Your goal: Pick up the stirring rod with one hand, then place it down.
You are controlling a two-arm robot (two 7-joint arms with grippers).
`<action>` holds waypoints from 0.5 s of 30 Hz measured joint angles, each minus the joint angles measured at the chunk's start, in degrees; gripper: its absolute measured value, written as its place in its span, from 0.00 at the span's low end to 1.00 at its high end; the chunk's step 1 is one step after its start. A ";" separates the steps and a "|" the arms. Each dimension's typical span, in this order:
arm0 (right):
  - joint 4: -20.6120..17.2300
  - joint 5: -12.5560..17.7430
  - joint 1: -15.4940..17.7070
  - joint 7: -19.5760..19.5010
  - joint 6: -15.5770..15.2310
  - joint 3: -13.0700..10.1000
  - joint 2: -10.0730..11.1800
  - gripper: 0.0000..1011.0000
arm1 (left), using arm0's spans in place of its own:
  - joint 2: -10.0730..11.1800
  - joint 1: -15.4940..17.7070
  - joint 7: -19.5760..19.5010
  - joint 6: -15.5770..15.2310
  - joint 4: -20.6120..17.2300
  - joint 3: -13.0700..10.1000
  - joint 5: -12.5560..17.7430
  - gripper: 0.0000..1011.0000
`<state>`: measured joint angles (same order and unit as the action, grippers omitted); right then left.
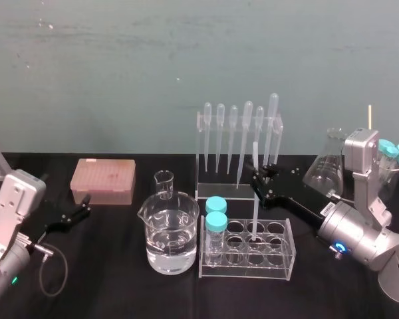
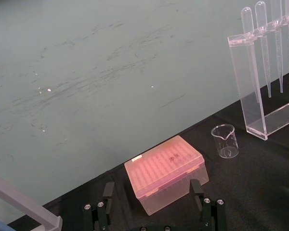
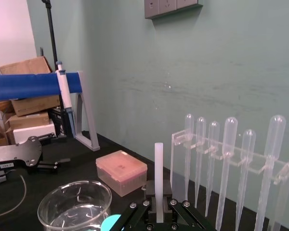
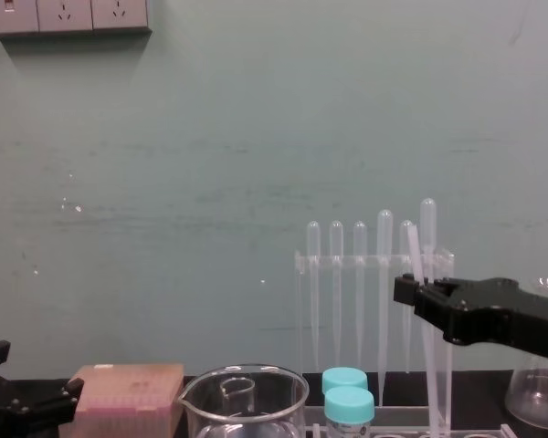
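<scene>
The stirring rod (image 1: pixel 255 199) is a thin translucent-white stick standing nearly upright, its lower end down in a hole of the clear test tube rack (image 1: pixel 284 264). My right gripper (image 1: pixel 260 175) is shut on its upper part, reaching in from the right. In the right wrist view the rod (image 3: pixel 158 173) rises straight from between the black jaws of the right gripper (image 3: pixel 158 214). The chest view shows the rod (image 4: pixel 426 356) slanting slightly, held by the right gripper (image 4: pixel 409 290). My left gripper (image 1: pixel 84 208) rests open and empty at the far left, near the pink box.
A large beaker of water (image 1: pixel 171 236) and a small empty beaker (image 1: pixel 164 183) stand left of the rack. Two blue-capped tubes (image 1: pixel 216 222) sit in the rack's left end. The pipette rack (image 1: pixel 239 156) is just behind, a flask (image 1: pixel 324 169) at right, a pink tip box (image 1: pixel 103 181) at left.
</scene>
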<state>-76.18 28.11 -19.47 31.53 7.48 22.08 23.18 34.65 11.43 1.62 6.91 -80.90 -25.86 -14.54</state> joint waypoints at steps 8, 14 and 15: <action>1.54 -0.70 0.46 0.25 1.26 -0.04 -0.64 0.07 | 0.00 0.00 0.00 0.00 0.00 0.00 0.00 0.99; 2.51 -1.83 0.68 0.20 1.36 0.21 -0.94 0.07 | 0.00 0.00 0.00 0.00 0.00 0.00 0.00 0.99; 2.61 -2.05 0.69 0.16 1.36 0.26 -0.96 0.07 | 0.00 0.00 0.00 0.00 0.00 0.00 0.00 0.99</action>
<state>-73.57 26.06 -18.78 31.69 8.84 22.34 22.22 34.64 11.43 1.62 6.91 -80.90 -25.86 -14.55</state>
